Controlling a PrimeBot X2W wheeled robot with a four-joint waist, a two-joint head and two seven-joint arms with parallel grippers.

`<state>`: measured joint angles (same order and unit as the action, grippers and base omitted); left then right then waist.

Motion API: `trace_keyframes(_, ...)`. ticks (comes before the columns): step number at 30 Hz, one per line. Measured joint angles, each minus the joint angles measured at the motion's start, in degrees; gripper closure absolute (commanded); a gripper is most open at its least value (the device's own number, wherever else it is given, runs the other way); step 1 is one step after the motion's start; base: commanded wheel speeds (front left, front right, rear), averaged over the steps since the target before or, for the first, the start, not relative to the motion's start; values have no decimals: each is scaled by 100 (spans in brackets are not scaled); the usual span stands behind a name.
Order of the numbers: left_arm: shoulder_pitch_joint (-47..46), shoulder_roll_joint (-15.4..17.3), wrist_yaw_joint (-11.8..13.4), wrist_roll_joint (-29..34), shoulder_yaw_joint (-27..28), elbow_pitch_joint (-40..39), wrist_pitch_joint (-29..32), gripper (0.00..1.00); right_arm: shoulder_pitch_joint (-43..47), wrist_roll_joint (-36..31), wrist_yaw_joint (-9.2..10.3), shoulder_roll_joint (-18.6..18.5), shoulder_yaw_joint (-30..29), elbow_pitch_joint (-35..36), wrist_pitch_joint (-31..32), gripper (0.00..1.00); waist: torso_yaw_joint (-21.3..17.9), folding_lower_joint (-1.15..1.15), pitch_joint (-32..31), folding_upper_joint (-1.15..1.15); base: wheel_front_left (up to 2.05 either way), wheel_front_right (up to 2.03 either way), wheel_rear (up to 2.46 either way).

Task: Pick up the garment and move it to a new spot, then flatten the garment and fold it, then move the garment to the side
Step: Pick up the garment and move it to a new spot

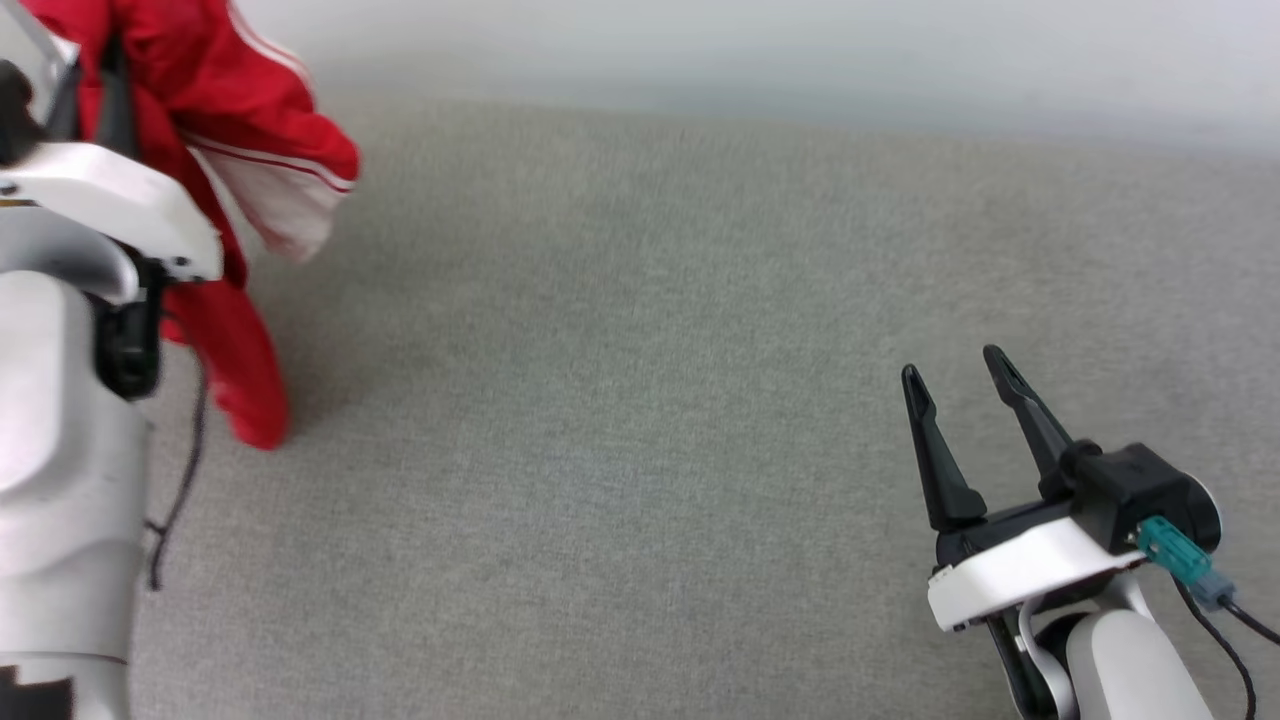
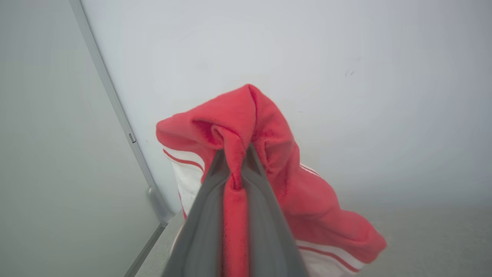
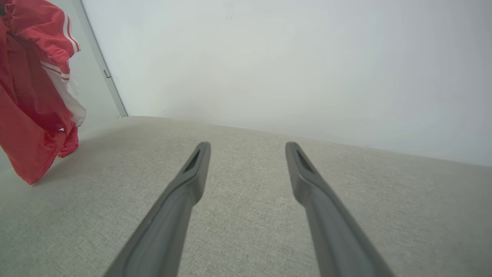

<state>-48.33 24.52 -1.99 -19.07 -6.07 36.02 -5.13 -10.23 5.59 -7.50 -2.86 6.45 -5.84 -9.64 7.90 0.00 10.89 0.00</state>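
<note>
The garment [image 1: 250,120], a bright red T-shirt with white sleeves and red-and-white striped trim, hangs bunched at the far left of the scene, lifted off the counter [image 1: 620,400]. The left gripper [image 2: 235,151] holds it, its two dark fingers closed narrowly on a pinched fold of red cloth that runs down between them. The shirt's lowest red corner reaches down close to the counter, though whether it touches cannot be told. One white sleeve [image 1: 290,205] droops out to the right of the bunch. The pale left forearm [image 1: 60,450] stands in front of the shirt's near side and hides part of it, with a thin dark cable [image 1: 185,470] dangling beside it. The right gripper [image 1: 953,365] sits near right, well apart from the shirt, its fingers spread wide with nothing between them; a teal connector [image 1: 1170,550] and dark wire leave its wrist. The counter is covered in grey-beige woven cloth and lies bare between the two arms. Behind it rises a plain pale wall [image 3: 288,57], with a slim metal strip [image 3: 103,69] running down it at the far left corner.
</note>
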Motion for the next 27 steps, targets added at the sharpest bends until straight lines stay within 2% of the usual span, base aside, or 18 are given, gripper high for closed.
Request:
trace_keyframes(7, 385, -701, 175, -110, -222, -427, -293, 100, 335, 68, 0, -1, -85, 71, 20, 0, -283, -1, -569, 0, 0, 0, 0)
trace_keyframes(11, 693, -1161, 189, -160, -497, -688, -258, 100, 543, 97, 0, -2, -130, 136, 112, 0, -592, -1, -751, 0, 0, 0, 0)
trace_keyframes(16, 1128, -1637, 73, -200, -922, -1015, -148, 100, 677, 134, -1, -1, -152, 267, 188, 0, -1056, -1, -838, 0, 0, 0, 0)
trace_keyframes(22, 1762, -1963, -63, -236, -1523, -1260, 5, 100, 706, 152, 0, -4, -264, 396, 225, 0, -1541, -1, -715, 0, 0, 0, 0)
trace_keyframes(27, 2308, -2068, -180, -223, -2143, -1112, 269, 100, 684, 203, 0, -7, -309, 424, 162, 0, -1679, 0, -344, 0, 0, 0, 0)
